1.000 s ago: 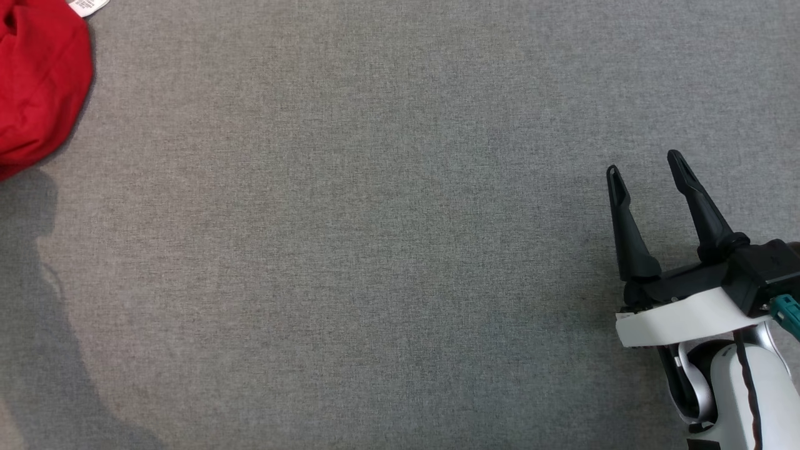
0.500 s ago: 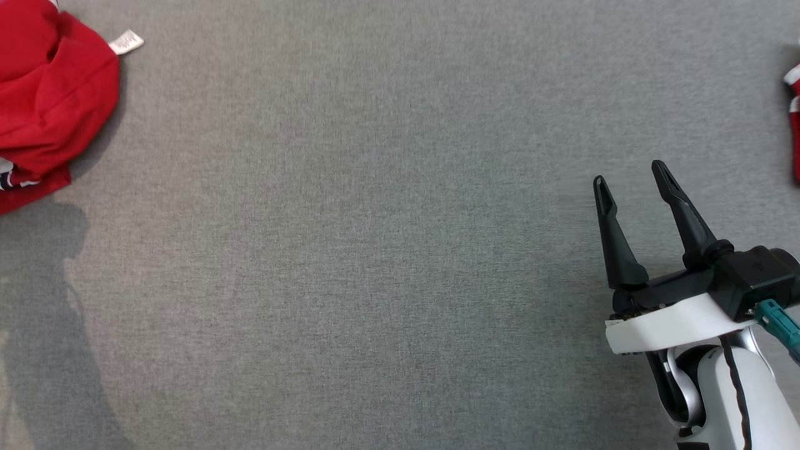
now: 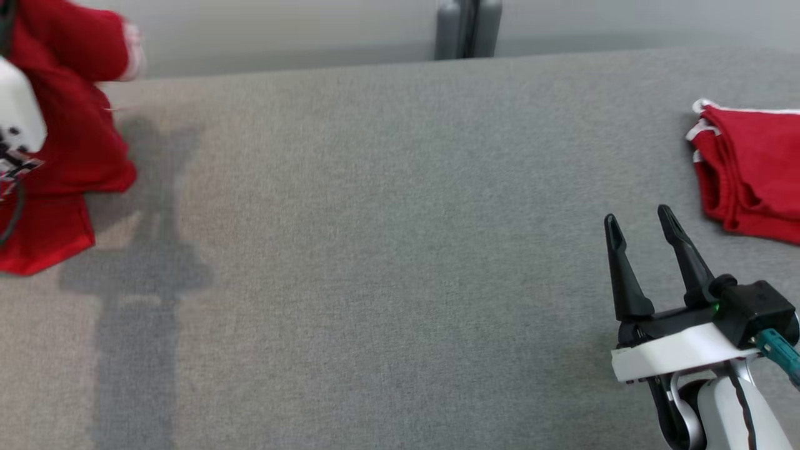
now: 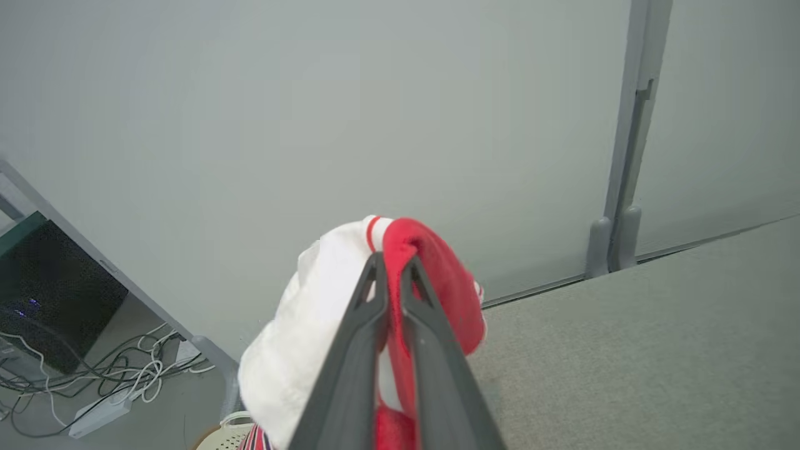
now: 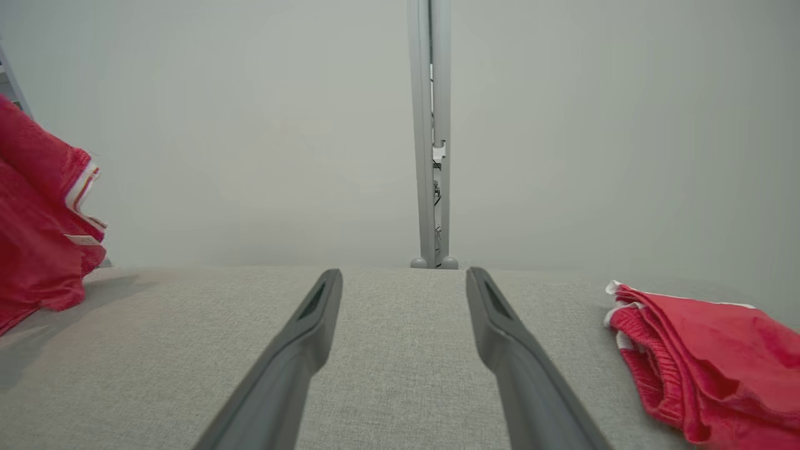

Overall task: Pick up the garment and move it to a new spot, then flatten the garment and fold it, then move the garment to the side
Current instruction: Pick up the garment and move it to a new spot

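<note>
The garment [image 3: 75,150] is red with white trim and hangs at the far left, its lower edge reaching the grey table [image 3: 375,250]. In the left wrist view my left gripper [image 4: 390,259] is shut on a bunched red and white fold of the garment [image 4: 437,275], held up in front of the wall. A white part of my left arm [image 3: 19,119] covers some of the cloth. My right gripper [image 3: 637,215] stands open above the table at the lower right, holding nothing. In the right wrist view the right gripper [image 5: 403,275] points at the table's far edge, with the garment [image 5: 37,250] hanging to its left.
A second red garment [image 3: 750,175] with white trim lies folded at the table's right edge, just right of my right gripper [image 5: 706,356]. A grey post [image 3: 467,28] rises behind the table against a pale wall. Cables and a dark box [image 4: 56,300] sit on the floor beyond the table's left end.
The head camera has tilted up, bringing in the table's far edge and the folded garment. My left gripper has shut on the red garment and raised it. The right gripper stays open.
</note>
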